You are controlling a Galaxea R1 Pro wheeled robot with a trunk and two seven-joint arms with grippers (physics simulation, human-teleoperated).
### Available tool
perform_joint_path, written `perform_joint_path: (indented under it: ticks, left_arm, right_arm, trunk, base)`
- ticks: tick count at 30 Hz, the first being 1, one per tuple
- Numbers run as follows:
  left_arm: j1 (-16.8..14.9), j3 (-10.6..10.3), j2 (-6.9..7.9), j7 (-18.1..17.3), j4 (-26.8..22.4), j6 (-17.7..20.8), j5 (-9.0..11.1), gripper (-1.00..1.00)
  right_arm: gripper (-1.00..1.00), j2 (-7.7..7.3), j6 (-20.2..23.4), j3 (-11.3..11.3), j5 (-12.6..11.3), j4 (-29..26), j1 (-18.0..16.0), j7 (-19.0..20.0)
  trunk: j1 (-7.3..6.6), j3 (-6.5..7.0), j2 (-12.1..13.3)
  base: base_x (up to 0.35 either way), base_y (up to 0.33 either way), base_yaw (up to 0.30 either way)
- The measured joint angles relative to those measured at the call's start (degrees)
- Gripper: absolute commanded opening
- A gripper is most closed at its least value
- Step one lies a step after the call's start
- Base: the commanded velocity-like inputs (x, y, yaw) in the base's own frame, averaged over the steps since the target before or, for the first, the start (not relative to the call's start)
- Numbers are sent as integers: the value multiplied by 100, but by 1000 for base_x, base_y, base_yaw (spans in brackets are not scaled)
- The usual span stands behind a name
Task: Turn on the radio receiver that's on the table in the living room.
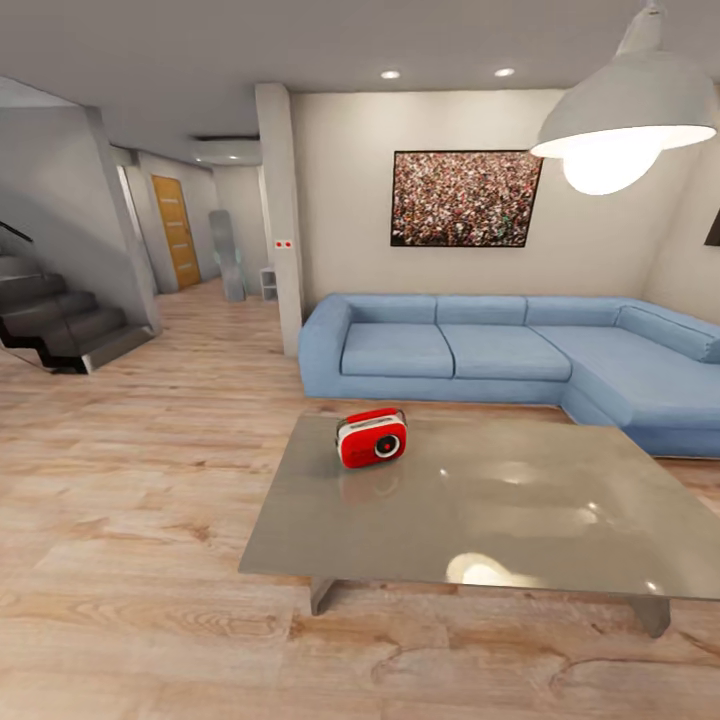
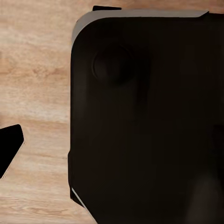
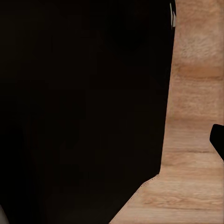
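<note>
wood floor (image 1: 130, 560), table (image 1: 560, 520), red radio receiver (image 1: 372, 438).

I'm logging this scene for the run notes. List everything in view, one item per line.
radio receiver: one, red with white band and black dial, on the table's far left part.
table: one, glossy grey-brown, low, in front of the sofa.
sectional sofa: one, blue, against the far wall.
crowd picture: one, dark frame, on the wall above the sofa.
pendant lamp: one, white, lit, hanging at upper right.
staircase: one, dark grey, at far left.
door: one, orange-brown wood, down the hallway.
floor: light wood planks.
robot body: dark casing close to both wrist cameras; gripper states cannot be told.
</note>
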Motion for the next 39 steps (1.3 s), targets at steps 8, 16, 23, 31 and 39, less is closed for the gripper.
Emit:
perform_joint_path:
  ticks: [8,16,23,31,39]
  left_arm:
    - [0,-2,0,0,0,-4,0,100]
    - [0,-1,0,0,-4,-34,0,100]
    - [2,0,0,1,-6,-60,-5,100]
    - [0,-8,0,0,2,-61,-10,100]
    - [0,-6,0,0,2,-61,-9,100]
  right_arm:
    - [100,0,0,0,5,0,0,0]
    - [100,0,0,0,5,0,0,0]
    - [100,0,0,0,5,0,0,-1]
    - [100,0,2,0,8,0,0,0]
    - [100,0,16,0,14,0,0,0]
  trunk:
    - [0,0,0]
    - [0,0,0]
    - [0,0,0]
    - [0,0,0]
    - [0,0,0]
  base:
    - [323,86,0]
    - [318,84,0]
    - [43,9,0]
    - [126,7,0]
    - [170,18,0]
